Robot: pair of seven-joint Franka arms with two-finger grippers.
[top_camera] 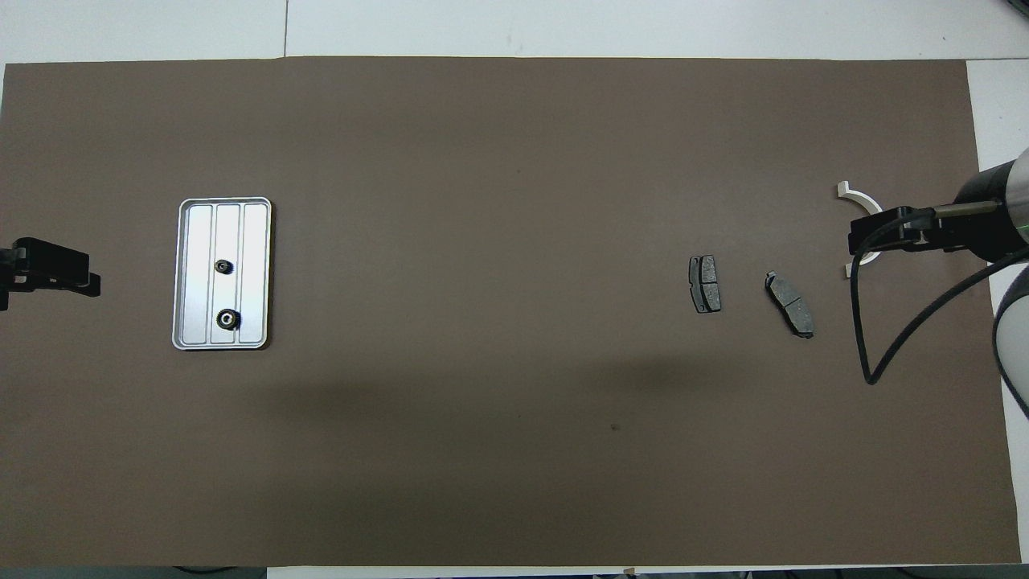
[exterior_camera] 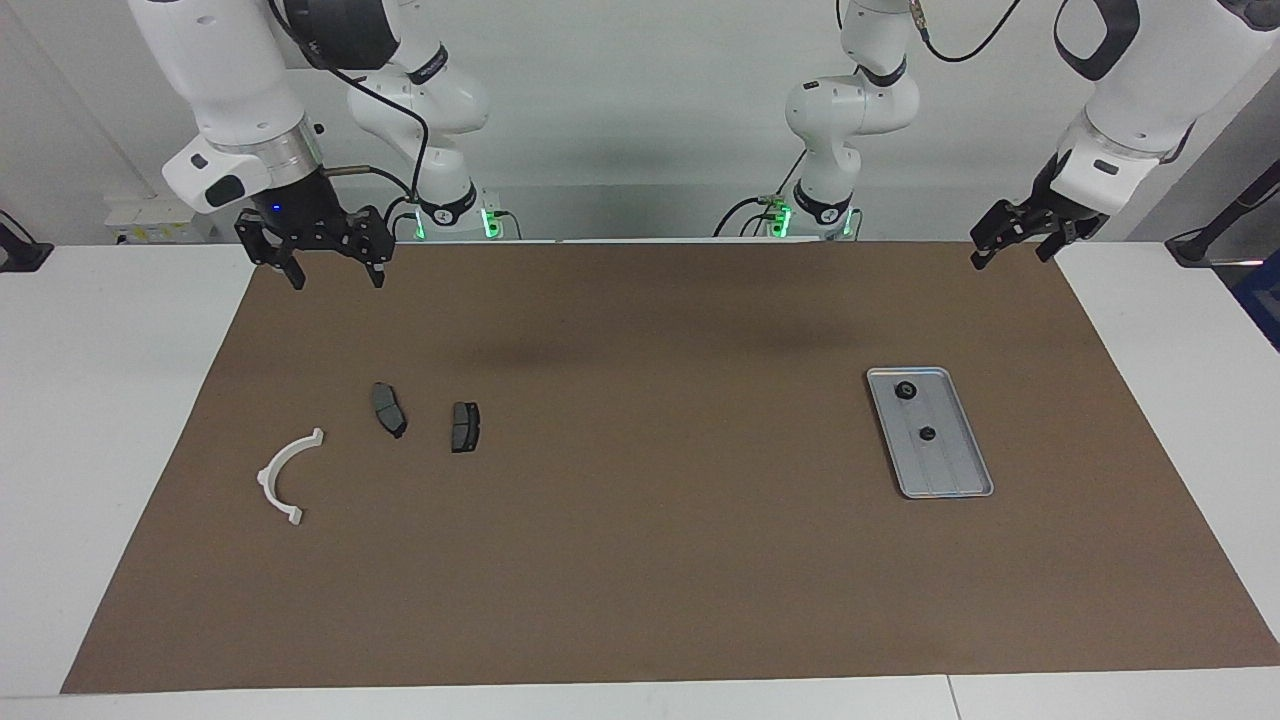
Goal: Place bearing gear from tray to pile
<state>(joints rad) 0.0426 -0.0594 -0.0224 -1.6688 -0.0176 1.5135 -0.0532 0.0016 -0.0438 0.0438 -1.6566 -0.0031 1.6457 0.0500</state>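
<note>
Tray (exterior_camera: 948, 462) of silver-grey ridged metal lies flat on the brown mat (exterior_camera: 650, 560) that covers the counter (exterior_camera: 90, 400), toward the left arm's end. Two small dark bearing gears rest inside it: the larger bearing gear (exterior_camera: 906, 391) sits at the end of the tray nearer the robots, and the smaller bearing gear (exterior_camera: 927, 433) sits near the tray's middle. Both gears stand apart from each other. The pile occupies the right arm's end of the mat and consists of a white half-ring bracket (exterior_camera: 283, 474) and two dark brake pads (exterior_camera: 388, 409) (exterior_camera: 465, 427), all lying flat and separate, with the pads nearer the robots than the bracket. The left gripper (exterior_camera: 1010, 246) hangs in the air over the mat's corner next to the left arm's base, jaws spread wide and empty. The right gripper (exterior_camera: 328, 264) hangs over the mat's edge next to the right arm's base, jaws likewise spread wide and empty.
</note>
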